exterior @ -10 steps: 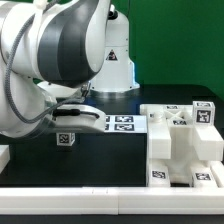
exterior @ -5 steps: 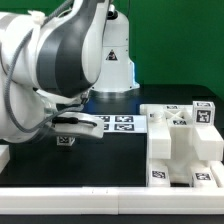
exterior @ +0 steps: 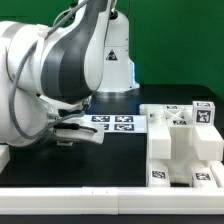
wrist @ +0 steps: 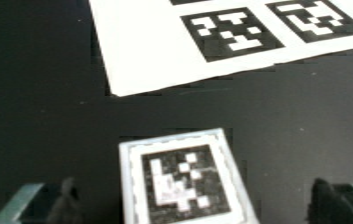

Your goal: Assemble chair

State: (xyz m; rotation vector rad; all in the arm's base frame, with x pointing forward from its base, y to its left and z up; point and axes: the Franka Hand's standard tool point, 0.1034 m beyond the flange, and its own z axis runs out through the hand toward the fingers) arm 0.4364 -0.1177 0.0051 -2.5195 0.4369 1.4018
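A small white chair piece with a black-and-white tag on its upper face lies on the black table. My gripper is open and straddles it, one dark finger on each side with a gap to the piece. In the exterior view the gripper hangs low over this piece at the exterior view's left, and the arm hides most of the piece. A stepped white cluster of tagged chair pieces stands at the exterior view's right.
The marker board lies flat just behind the gripper, and its edge shows in the wrist view. The robot's white base stands at the back. A white strip runs along the table's front edge.
The arm has moved down a little, bringing the gripper lower over the small tagged piece. The chair cluster has not moved.
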